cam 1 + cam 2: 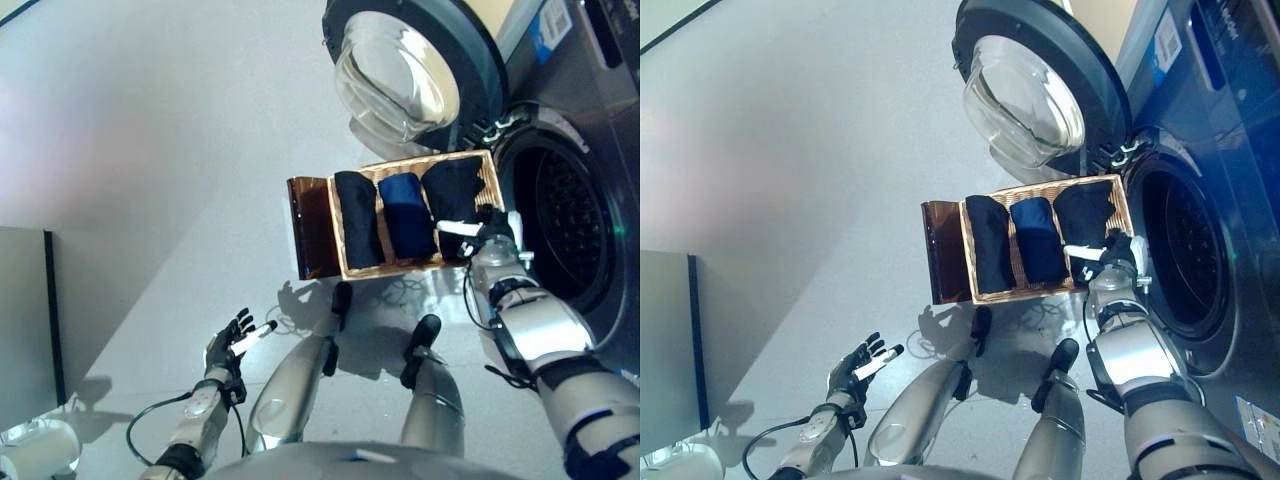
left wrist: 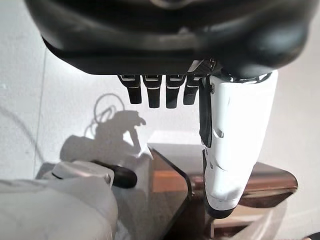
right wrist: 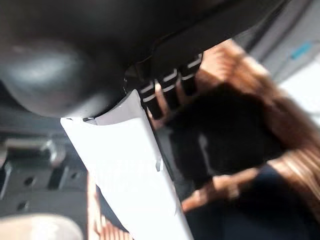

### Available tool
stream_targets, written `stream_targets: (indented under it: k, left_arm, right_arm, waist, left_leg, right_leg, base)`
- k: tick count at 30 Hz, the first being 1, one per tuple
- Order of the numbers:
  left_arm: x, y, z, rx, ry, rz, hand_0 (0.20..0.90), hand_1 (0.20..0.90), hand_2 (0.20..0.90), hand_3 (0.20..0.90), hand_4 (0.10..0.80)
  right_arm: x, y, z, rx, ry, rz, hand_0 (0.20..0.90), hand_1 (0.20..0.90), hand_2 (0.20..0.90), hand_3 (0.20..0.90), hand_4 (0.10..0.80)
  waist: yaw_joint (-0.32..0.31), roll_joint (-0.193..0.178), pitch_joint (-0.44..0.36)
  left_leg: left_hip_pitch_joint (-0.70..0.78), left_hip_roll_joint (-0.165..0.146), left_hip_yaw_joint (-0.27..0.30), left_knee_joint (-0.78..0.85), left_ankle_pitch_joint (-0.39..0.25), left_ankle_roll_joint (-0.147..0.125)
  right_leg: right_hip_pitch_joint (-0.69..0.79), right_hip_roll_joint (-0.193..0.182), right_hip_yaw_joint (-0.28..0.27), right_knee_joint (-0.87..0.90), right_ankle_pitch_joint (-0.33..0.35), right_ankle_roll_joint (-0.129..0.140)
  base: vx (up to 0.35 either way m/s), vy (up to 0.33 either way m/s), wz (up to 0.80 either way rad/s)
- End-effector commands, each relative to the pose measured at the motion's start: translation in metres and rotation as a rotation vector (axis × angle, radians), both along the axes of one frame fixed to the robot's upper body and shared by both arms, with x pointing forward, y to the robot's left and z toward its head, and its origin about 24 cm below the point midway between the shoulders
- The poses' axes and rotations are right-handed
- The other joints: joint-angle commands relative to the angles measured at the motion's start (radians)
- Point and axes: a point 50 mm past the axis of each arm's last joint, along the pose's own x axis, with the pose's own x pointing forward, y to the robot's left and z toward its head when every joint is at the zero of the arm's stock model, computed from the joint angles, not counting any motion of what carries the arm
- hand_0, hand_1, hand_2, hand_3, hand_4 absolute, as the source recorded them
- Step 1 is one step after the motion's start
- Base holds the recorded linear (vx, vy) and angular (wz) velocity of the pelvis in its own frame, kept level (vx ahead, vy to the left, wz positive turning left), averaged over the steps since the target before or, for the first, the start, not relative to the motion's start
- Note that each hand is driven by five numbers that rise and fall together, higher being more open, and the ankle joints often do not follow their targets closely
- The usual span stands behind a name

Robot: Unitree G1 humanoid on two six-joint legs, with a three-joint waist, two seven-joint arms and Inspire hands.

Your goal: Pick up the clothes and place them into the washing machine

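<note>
The right hand [image 1: 490,238] hung over the right end of the wicker basket [image 1: 488,172], which sat on a low brown stand in the middle of the frame, just left of the washing machine's open drum [image 1: 565,225]. Three folded garments lay in it side by side: a black one [image 1: 357,218] at the left, a navy blue one [image 1: 407,214] in the middle, and a second black one [image 1: 452,190] at the right, directly under that hand. In the right wrist view the fingers [image 3: 165,95] reached down straight toward the dark cloth and the white-covered thumb stood apart from them, so the hand was spread and held nothing yet; whether the tips touched the fabric could not be made out.

The round glass door [image 1: 400,85] stood swung wide at the top of the frame, leaving the drum mouth clear.

The left hand [image 1: 233,343] hung low at the lower left, well away from the basket, fingers straight and relaxed, empty.

As for the cloth: it looked soft, light and limp, so it would likely sag and unfold once lifted. The best hold seemed to be across the thick middle of the fold, fingers pushed down beside it and thumb closing over the top, gathering several layers. A pinch at one edge would probably let the rest trail and catch on the basket rim or the drum's lip.
</note>
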Motion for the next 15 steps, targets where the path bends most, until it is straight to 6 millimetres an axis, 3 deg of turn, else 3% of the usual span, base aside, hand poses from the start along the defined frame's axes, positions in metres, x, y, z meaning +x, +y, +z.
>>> stream_targets:
  k: [1, 4, 5, 15]
  left_arm:
    - [0.015, 0.017, 0.018, 0.077, -0.116, 0.056, 0.9, 0.9, 0.9, 0.9, 0.8]
    - [0.023, 0.014, 0.023, 0.075, -0.149, 0.062, 0.9, 0.9, 0.9, 0.9, 0.8]
    - [0.025, 0.013, 0.025, 0.076, -0.158, 0.063, 0.9, 0.9, 0.9, 0.9, 0.8]
    - [0.036, 0.002, 0.036, 0.051, -0.215, 0.061, 0.9, 0.9, 0.9, 0.9, 0.8]
  right_arm:
    - [0.016, -0.018, 0.064, -0.341, -0.081, -0.015, 0.9, 0.9, 0.9, 0.9, 0.8]
    - [0.017, -0.021, 0.071, -0.403, -0.056, -0.011, 0.9, 0.9, 0.9, 0.9, 0.8]
    - [0.018, -0.021, 0.076, -0.463, -0.045, -0.006, 0.9, 0.9, 0.9, 0.9, 0.8]
    - [0.02, -0.029, 0.101, -0.576, -0.047, -0.037, 0.9, 0.9, 0.9, 0.9, 0.8]
  waist:
    - [0.011, 0.008, 0.027]
    - [0.013, 0.01, 0.04]
    - [0.014, 0.007, 0.042]
    - [0.022, 0.019, 0.071]
  left_leg:
    - [-0.095, -0.033, -0.005, 0.103, -0.069, -0.063]
    - [-0.105, -0.041, -0.003, 0.106, -0.07, -0.065]
    - [-0.096, -0.046, -0.007, 0.111, -0.101, -0.071]
    - [-0.141, -0.059, -0.005, 0.126, -0.103, -0.072]
  right_leg:
    - [0.157, -0.005, -0.008, -0.158, 0.043, 0.007]
    - [0.158, -0.008, -0.009, -0.169, 0.05, 0.007]
    - [0.167, -0.01, -0.003, -0.168, 0.029, 0.013]
    - [0.138, -0.013, -0.004, -0.171, 0.037, 0.009]
  base:
    - [0.032, 0.065, 0.03]
    - [0.059, 0.025, 0.02]
    - [0.119, 0.015, 0.06]
    - [0.021, 0.009, 0.01]
